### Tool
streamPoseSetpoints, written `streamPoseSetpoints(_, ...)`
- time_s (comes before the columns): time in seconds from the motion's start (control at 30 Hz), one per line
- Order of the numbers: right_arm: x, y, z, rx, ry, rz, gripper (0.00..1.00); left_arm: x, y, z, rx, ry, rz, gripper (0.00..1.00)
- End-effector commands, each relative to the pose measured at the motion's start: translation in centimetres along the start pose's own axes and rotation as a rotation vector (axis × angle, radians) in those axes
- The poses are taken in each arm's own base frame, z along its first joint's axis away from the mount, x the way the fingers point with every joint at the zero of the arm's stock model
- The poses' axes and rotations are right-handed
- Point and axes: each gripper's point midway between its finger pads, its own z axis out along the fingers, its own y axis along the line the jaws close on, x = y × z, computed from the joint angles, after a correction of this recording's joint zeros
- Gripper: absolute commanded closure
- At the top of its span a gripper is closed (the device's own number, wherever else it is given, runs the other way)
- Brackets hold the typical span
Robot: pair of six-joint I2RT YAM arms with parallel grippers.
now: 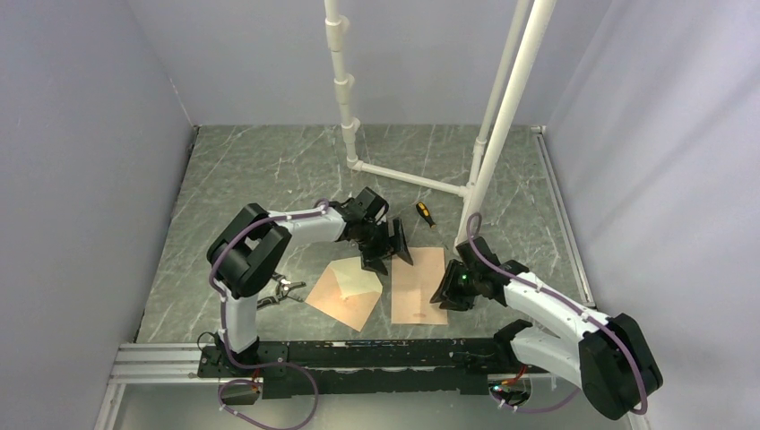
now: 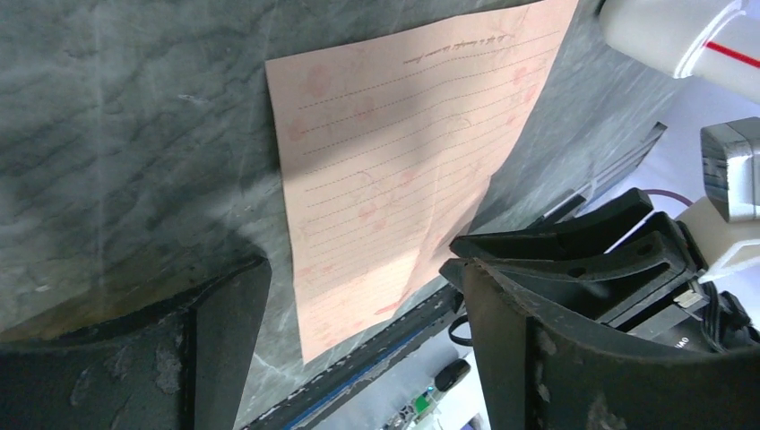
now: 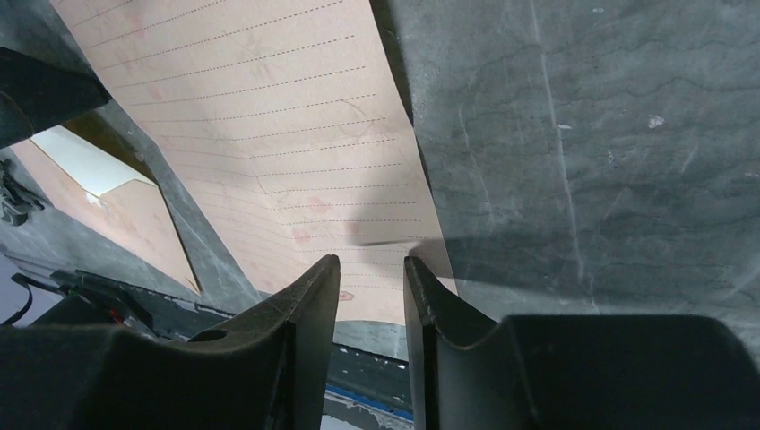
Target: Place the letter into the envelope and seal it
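So the letter (image 1: 418, 285) is lying flat on the table (image 1: 269, 179), just right of center in the overhead view, printed lines facing up. The envelope (image 1: 345, 291) is sitting just beside it on the left, turned at an angle with its pointed flap open and the paler inside showing. The two aren't touching; a strip of table is showing between them.

The right pincer (image 3: 369, 262) is sitting low at the letter's right edge, toward the bottom right corner. Its fingers are narrowed down to a slim gap but aren't pressed together. In the wrist view the paper's edge is showing right in that gap, with a bit of shadow under the sheet there. Honestly can't tell if it's actually touching the paper.

The left pincer (image 1: 387, 253) is spread wide and gripping nothing, hanging over the upper left corner of the letter, near the envelope's flap.

A small screwdriver (image 1: 423, 214) with a yellow and black handle is lying above the letter, close to the foot of the white pipe frame (image 1: 345, 98).
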Motion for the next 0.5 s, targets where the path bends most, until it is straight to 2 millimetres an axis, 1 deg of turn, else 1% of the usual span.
streamPoseSetpoints(0.0, 0.0, -1.8, 0.9, 0.070, -0.014, 0.007, 0.64, 0.4, -0.1, 1.2, 0.022, 0.024, -0.022, 0.16)
streamPoseSetpoints(0.1, 0.1, -1.4, 0.8, 0.041, -0.010, 0.001, 0.63, 0.3, -1.1, 1.3, 0.097, 0.015, -0.003, 0.16)
streamPoseSetpoints(0.3, 0.1, -0.6, 0.8, 0.001, -0.007, -0.004, 0.62, -0.1, -2.5, 1.0, 0.211, -0.036, 0.050, 0.19)
streamPoseSetpoints(0.37, 0.1, -0.5, 0.7, -0.002, -0.006, -0.005, 0.61, -0.2, -3.3, 0.5, 0.259, -0.053, 0.059, 0.21)
streamPoseSetpoints(0.47, 0.2, -0.6, 0.8, -0.003, -0.006, -0.004, 0.61, -0.6, -4.3, -0.6, 0.334, -0.085, 0.064, 0.21)
